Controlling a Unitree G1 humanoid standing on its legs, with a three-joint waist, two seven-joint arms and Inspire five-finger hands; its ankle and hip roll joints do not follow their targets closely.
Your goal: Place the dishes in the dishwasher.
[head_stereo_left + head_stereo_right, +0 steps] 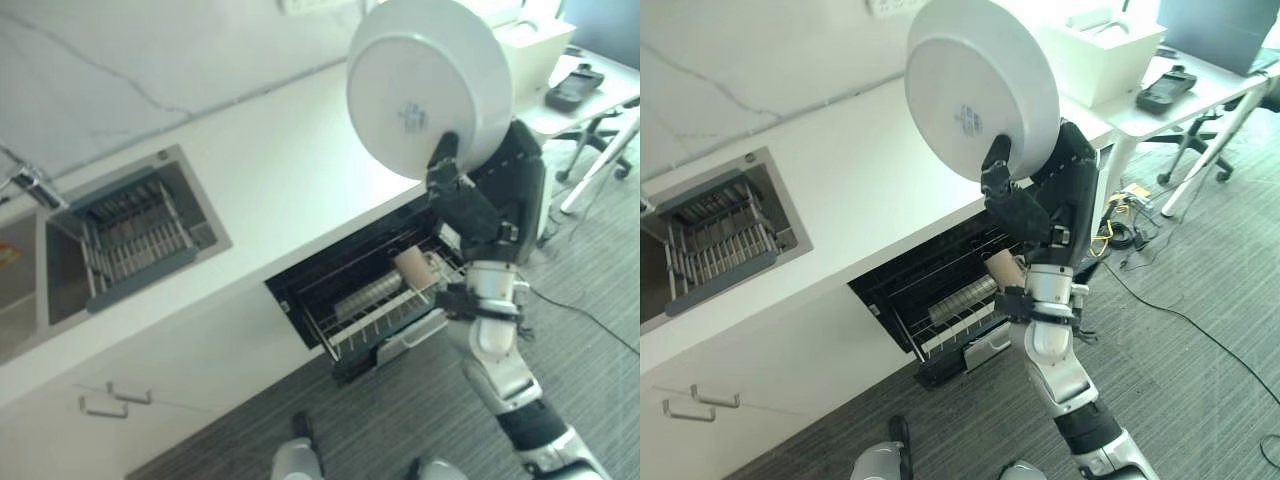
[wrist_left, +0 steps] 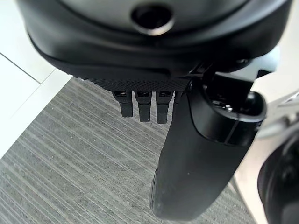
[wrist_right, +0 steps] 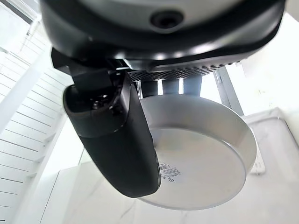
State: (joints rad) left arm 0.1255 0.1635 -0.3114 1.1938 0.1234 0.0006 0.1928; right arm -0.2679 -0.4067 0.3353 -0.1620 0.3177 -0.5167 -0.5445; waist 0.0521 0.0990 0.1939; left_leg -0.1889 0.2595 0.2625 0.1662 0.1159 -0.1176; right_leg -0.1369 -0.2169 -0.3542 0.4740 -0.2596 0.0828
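Note:
My right hand [image 1: 462, 200] is raised high in front of the counter and is shut on a large white plate [image 1: 425, 85], with the thumb pressed on its underside near the rim. The plate is tilted, its base towards the camera. In the right wrist view the plate [image 3: 201, 163] sits between thumb and fingers [image 3: 170, 86]. Below it, the dishwasher's rack [image 1: 385, 315] is pulled out from under the counter. A beige cup [image 1: 413, 267] and a light grey cutlery basket stand in the rack. My left hand [image 2: 140, 60] hangs over the grey carpet, fingers straight and holding nothing.
A sink [image 1: 60, 270] with a dark dish rack [image 1: 135, 235] and a faucet [image 1: 30, 185] lies at the left of the white counter [image 1: 290, 170]. A desk with a white box [image 1: 530, 50] and a black device [image 1: 575, 88] stands at the far right, beside a chair base [image 1: 590, 150].

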